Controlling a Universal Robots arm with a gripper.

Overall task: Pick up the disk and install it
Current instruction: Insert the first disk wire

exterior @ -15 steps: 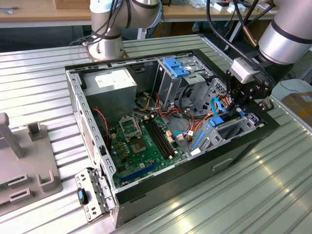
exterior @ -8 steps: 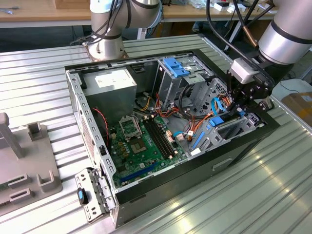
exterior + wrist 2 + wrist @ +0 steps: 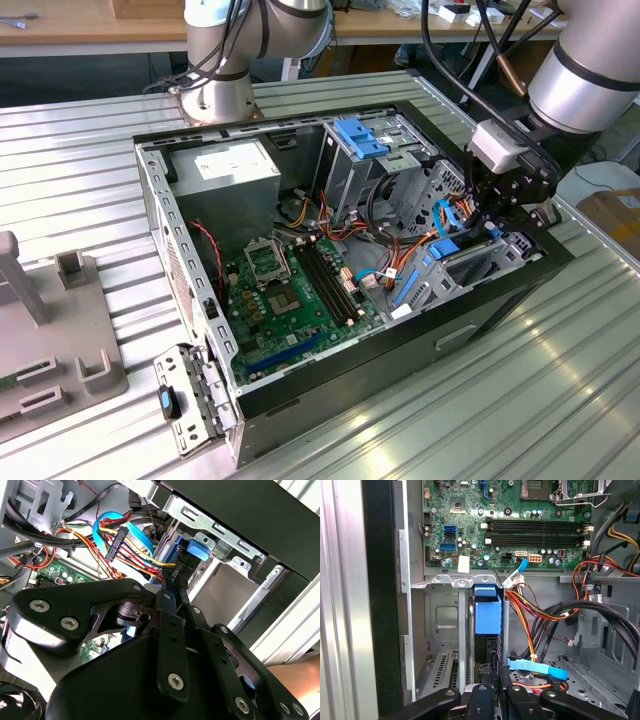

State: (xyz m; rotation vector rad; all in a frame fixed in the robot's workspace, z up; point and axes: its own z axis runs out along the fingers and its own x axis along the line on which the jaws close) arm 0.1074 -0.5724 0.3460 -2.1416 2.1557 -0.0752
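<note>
Black fingers (image 3: pixel 172 587) clench the disk (image 3: pixel 487 617) edge-on by its blue rail, inside the drive bay (image 3: pixel 480 262) of the open computer case (image 3: pixel 520 290)

One open computer case (image 3: pixel 500 290) is lying on the ribbed metal table (image 3: pixel 560 400). One green circuit board (image 3: pixel 290 300) is sitting inside it, carrying four long black memory slots (image 3: pixel 535 532). One grey power box (image 3: pixel 235 170) is sitting in a corner. Two robot arms are showing: one base (image 3: pixel 215 90) and one arm (image 3: pixel 590 70) carrying one gripper (image 3: pixel 500 195).
</note>
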